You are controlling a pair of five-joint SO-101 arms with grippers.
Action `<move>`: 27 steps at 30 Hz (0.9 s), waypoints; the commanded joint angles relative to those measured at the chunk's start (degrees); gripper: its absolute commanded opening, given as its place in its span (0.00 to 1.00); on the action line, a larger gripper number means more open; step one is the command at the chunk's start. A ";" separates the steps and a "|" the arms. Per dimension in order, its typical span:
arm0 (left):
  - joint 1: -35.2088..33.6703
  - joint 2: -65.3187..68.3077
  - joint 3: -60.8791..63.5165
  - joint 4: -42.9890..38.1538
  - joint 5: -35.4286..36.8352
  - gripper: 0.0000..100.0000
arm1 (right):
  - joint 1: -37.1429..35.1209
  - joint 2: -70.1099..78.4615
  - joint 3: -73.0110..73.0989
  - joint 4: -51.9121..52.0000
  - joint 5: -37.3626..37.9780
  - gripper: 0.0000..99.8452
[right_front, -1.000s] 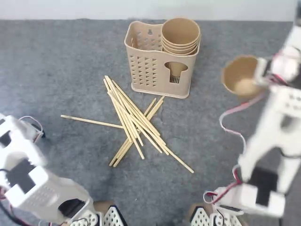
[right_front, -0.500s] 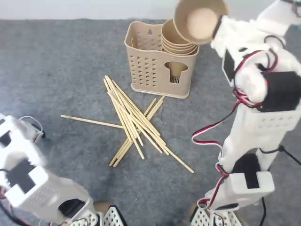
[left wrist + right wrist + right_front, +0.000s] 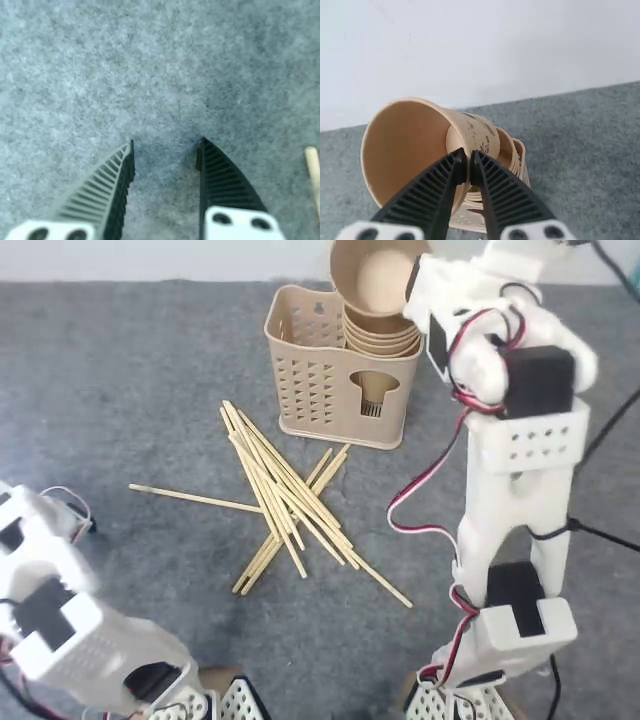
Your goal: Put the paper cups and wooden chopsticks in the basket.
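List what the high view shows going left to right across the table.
left arm → lone chopstick → chopstick pile → right arm. Skipped: basket and the held paper cup, since both overlap the pile's span.

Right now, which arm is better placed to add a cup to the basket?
Right. The right tool is shut on a cup, tilted over the stack in the basket. The left tool is open over carpet, holding nothing.
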 commanded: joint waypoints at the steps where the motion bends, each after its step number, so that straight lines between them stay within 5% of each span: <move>1: 0.97 0.35 -0.92 0.44 -0.62 0.20 | 0.92 0.66 -0.09 -1.63 -0.62 0.01; 7: 1.05 0.35 -0.92 0.44 -0.62 0.20 | 2.59 6.64 -0.09 -2.68 -0.35 0.02; 14: 1.05 0.35 -0.92 0.44 -0.62 0.20 | 2.77 7.34 -0.44 -0.92 -0.35 0.26; 27: 1.05 0.35 -0.92 0.44 -0.62 0.20 | 1.98 -15.08 -0.44 16.31 3.60 0.26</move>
